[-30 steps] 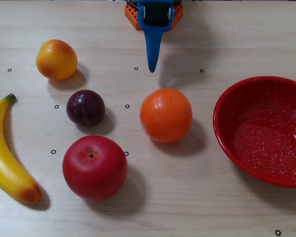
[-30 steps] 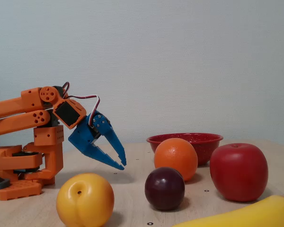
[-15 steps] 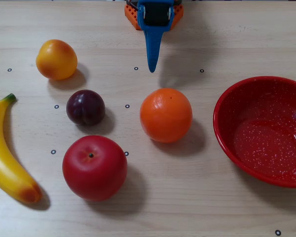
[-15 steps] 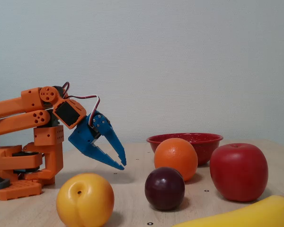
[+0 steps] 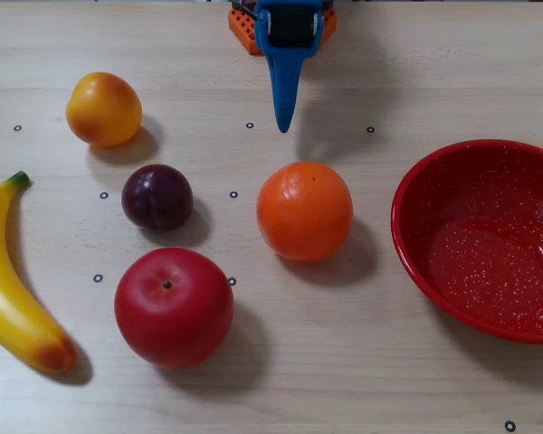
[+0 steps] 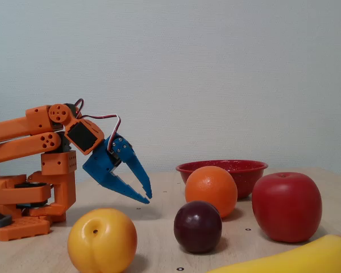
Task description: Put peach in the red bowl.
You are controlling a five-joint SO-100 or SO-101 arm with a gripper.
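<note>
The peach [image 5: 103, 108] is yellow-orange with a reddish blush and sits at the back left of the table in a fixed view from above; it lies at the front in the side fixed view [image 6: 102, 240]. The red bowl [image 5: 425, 217] with white speckles stands empty at the right, and shows behind the orange in the side view [image 6: 250, 175]. My blue gripper [image 5: 283, 125] is shut and empty at the back centre, to the right of the peach and apart from it. In the side view it [image 6: 145, 198] hovers a little above the table, pointing down.
An orange [image 5: 305, 211] lies in the middle between gripper and bowl. A dark plum [image 5: 157, 196], a big red apple [image 5: 174, 307] and a banana [image 5: 9, 280] lie at the left. The orange arm base [image 6: 34, 193] stands at the back.
</note>
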